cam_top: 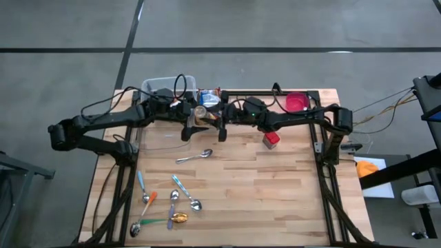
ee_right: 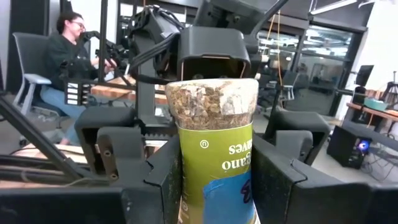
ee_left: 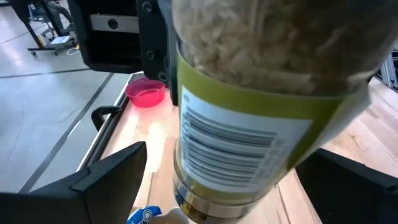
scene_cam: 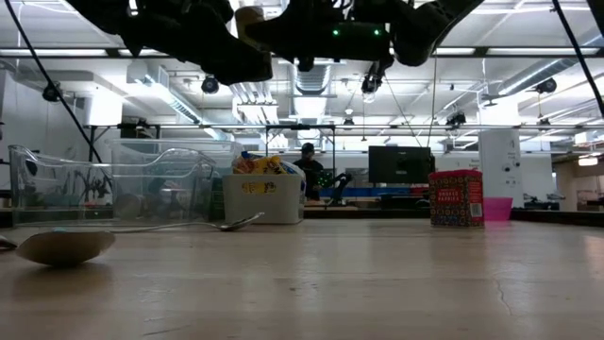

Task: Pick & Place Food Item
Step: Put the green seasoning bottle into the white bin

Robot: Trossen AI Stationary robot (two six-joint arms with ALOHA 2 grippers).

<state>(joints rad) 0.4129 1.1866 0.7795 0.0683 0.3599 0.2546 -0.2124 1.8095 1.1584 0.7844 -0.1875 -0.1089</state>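
Note:
A clear spice jar (ee_right: 214, 149) with a green label holds dried herb flakes. It is high above the table near the far edge (cam_top: 200, 114). My right gripper (ee_right: 214, 183) is shut on it. My left gripper (ee_left: 230, 171) faces it from the table's left and is open. The left fingers (ee_right: 112, 146) stand on either side of the jar's capped end, with gaps showing. In the left wrist view the jar's barcode and metal cap (ee_left: 202, 205) fill the space between those fingers. My right gripper pinches the jar's labelled middle (ee_right: 186, 168) between its two fingers, coming roughly level from the table's right. The label reads upside down, and the clear flake-filled end (ee_right: 214, 99) sticks out past the fingers. The jar is lifted clear of the table.
A red box (cam_top: 271, 138) and a pink bowl (cam_top: 297, 102) stand at the far right. A clear bin (cam_top: 169, 86) and a white container of packets (scene_cam: 262, 196) are at the far edge. Several spoons (cam_top: 169, 207) lie near the front left. A person (ee_right: 68, 56) sits beyond the table.

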